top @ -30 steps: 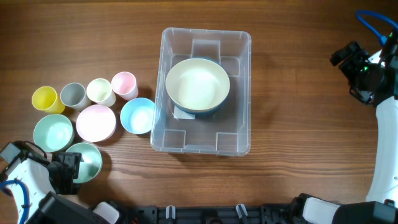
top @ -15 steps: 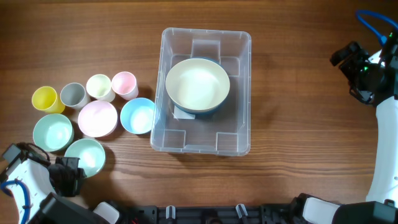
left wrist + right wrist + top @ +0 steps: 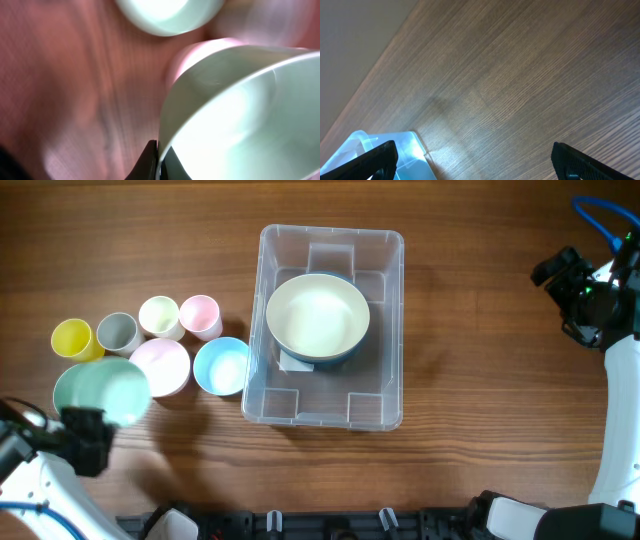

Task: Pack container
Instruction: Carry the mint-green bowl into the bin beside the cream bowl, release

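Mint bowl point(image 3: 112, 388) came up off the table and shifted toward the back-left in the last second. It now hung over the other mint bowl point(image 3: 62, 387) and the edge of the pink bowl point(image 3: 168, 366). Your left gripper point(image 3: 90, 425) was pinching its near rim, one finger point(image 3: 150, 161) on the outside wall. The pink bowl and the white cup behind it also shifted slightly. The right gripper point(image 3: 556, 275) sat spread wide, idle, well off to the right of the container point(image 3: 395, 320).

The container was mid-table, long axis running away from you, with the big bowl point(image 3: 318, 315) already sitting in it.

Handling, my read:
- The container looked like thin clear plastic: light, a bit flexy, slick walls. If you had to shift it, the rim on a short side was the place to grip, not the flat wall.
- The mint bowl looked light and rigid with a smooth finish. A one-point rim pinch lets it swing or tilt, so go easy on wrist rotation.
- Nesting it inside the big bowl looked like the tidiest fit; the free floor around that bowl was narrow.

Hard to see:
- The left wrist view was motion-blurred, and the inner finger was barely separable from the rim.
- The other mint bowl was mostly covered.
- Only a corner of the label point(image 3: 293, 362) showed under the big bowl.
- In the right wrist view the fingertips were cut off at the bottom, and only a corner of the container showed.
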